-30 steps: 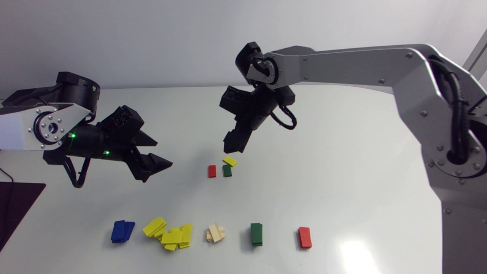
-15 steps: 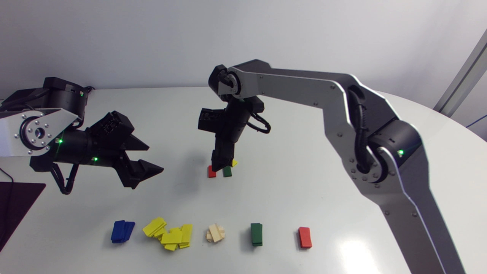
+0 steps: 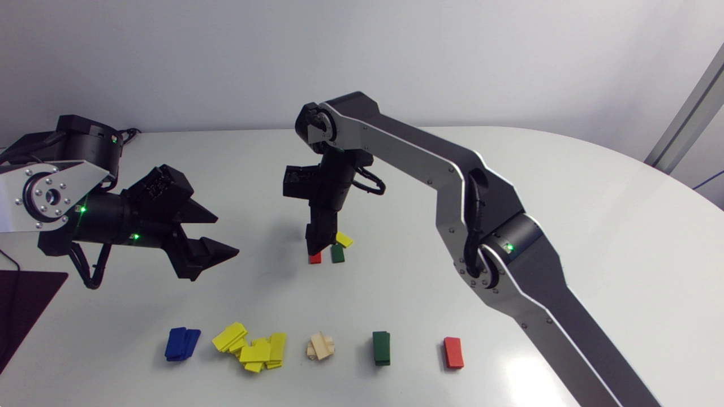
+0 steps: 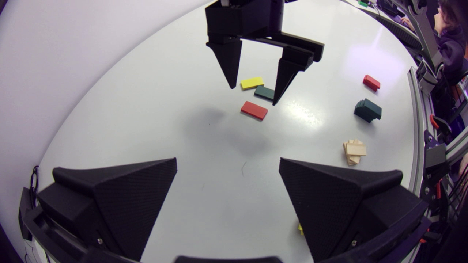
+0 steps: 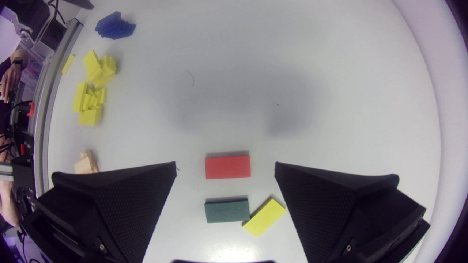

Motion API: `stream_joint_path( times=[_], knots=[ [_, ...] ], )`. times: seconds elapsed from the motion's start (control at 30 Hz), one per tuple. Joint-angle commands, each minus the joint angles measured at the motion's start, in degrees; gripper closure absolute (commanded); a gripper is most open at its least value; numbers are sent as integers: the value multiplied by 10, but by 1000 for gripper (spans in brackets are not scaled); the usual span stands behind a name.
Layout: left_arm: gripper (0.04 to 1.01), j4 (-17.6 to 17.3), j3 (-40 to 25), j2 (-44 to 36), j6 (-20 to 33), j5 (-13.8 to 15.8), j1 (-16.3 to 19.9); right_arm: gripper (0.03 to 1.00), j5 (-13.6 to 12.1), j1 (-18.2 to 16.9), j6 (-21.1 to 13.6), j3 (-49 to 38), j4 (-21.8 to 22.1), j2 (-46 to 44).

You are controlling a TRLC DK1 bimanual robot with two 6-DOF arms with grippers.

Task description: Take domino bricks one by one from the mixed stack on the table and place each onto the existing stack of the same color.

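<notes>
Three loose bricks lie at mid-table: a red brick (image 3: 315, 258) (image 5: 227, 166), a green brick (image 3: 337, 253) (image 5: 227, 210) and a yellow brick (image 3: 344, 239) (image 5: 263, 217). My right gripper (image 3: 317, 247) (image 5: 225, 166) points straight down just above them. It is open, with the red brick between its fingers and clear of both. My left gripper (image 3: 210, 261) (image 4: 228, 164) hovers open and empty to the left, well short of the bricks. Along the front edge stand a blue stack (image 3: 182, 343), a scattered yellow pile (image 3: 251, 347), a wooden stack (image 3: 321, 346), a green stack (image 3: 381, 347) and a red stack (image 3: 453, 352).
The white table (image 3: 509, 226) is bare on its right half behind the front stacks, under my right arm's long links. A dark mat (image 3: 22, 305) lies at the left edge.
My right arm swung forward and down, bringing its open gripper from above the loose bricks to just over the red one. My left arm drifted slightly left.
</notes>
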Motion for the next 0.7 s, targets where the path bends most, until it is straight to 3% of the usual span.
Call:
stream_joint_path(
  times=[0.0,0.13,0.23,0.33,0.43,0.67],
  knots=[
    [52,-6,-13,-7,16,12,5,93,6,6,5,34,-21,37],
    [52,-6,-12,-7,16,15,5,93,10,6,17,117,-53,81],
    [52,-6,-12,-6,16,16,5,93,30,9,43,271,-94,163],
    [52,-6,-12,-6,15,20,7,95,44,14,46,339,-117,202],
    [52,-6,-13,-4,15,26,8,121,56,20,51,350,-136,213],
    [52,-3,-7,9,16,27,11,131,59,22,55,352,-137,220]
  ],
)
